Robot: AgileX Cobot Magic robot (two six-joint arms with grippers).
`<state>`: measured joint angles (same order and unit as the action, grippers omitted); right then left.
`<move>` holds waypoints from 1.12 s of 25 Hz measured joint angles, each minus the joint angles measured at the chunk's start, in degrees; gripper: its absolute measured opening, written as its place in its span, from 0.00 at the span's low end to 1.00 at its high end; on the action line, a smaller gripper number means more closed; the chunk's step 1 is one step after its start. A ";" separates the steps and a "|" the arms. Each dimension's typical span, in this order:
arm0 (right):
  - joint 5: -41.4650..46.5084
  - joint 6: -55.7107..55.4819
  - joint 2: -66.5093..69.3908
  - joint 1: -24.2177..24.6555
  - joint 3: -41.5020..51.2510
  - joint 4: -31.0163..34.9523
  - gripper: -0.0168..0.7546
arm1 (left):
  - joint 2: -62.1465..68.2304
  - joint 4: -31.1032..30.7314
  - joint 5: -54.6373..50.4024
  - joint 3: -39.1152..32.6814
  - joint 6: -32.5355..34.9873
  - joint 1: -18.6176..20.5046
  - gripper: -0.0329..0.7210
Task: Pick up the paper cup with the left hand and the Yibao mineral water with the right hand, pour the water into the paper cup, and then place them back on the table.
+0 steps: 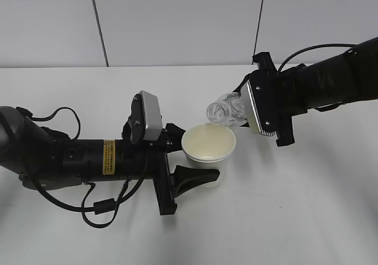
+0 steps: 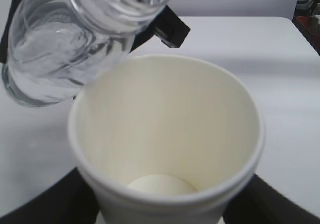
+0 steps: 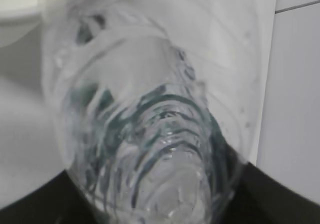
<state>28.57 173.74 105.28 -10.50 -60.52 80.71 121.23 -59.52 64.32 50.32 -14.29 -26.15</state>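
My left gripper (image 1: 192,159) is shut on the off-white paper cup (image 1: 208,144), which is upright with a cream inside (image 2: 170,129); black fingers (image 2: 45,201) flank its base. My right gripper (image 1: 251,108) is shut on the clear Yibao water bottle (image 1: 227,110), tipped sideways with its capless threaded mouth pointing left, just above and right of the cup's rim. The bottle's neck (image 2: 120,2) hangs over the cup's far rim. The bottle (image 3: 150,124) fills the right wrist view, with the green label faint through the plastic. No water stream shows.
The white table (image 1: 307,206) spreads all round, with a grey panelled wall (image 1: 177,17) behind. The left arm's cables (image 1: 100,209) lie on the table at front left.
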 joint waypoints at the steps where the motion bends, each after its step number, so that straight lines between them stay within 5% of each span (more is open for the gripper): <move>1: 0.00 0.67 0.00 0.00 0.00 0.11 0.58 | 0.00 -0.05 0.00 0.00 0.00 0.00 0.61; 13: -1.78 4.90 -0.06 0.00 0.00 0.22 0.58 | 0.17 -0.86 0.54 0.00 0.00 0.00 0.61; 28: -0.91 5.70 -0.06 0.00 0.00 10.58 0.58 | 0.17 -1.60 1.02 0.00 0.00 0.00 0.61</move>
<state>27.66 179.44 105.22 -10.50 -60.52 91.30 121.40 -61.12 65.34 50.32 -14.29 -26.15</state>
